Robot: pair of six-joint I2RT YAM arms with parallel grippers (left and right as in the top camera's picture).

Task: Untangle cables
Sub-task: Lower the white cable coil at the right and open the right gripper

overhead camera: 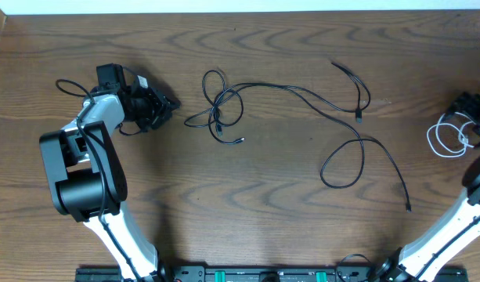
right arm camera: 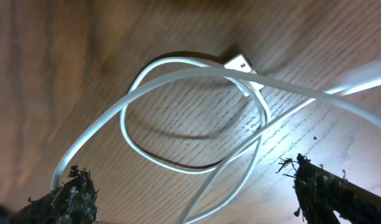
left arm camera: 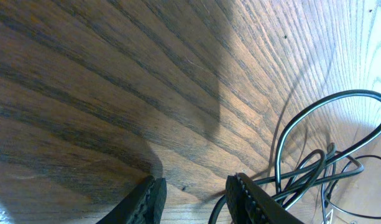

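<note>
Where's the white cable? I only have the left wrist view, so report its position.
Observer: The white cable lies looped at the far right edge of the table, well apart from the black cables tangled near your arm.
Operator: Report the right end effector's state.
Observer: The right end effector is open just above the white cable's loop and plug, gripping nothing.
</note>
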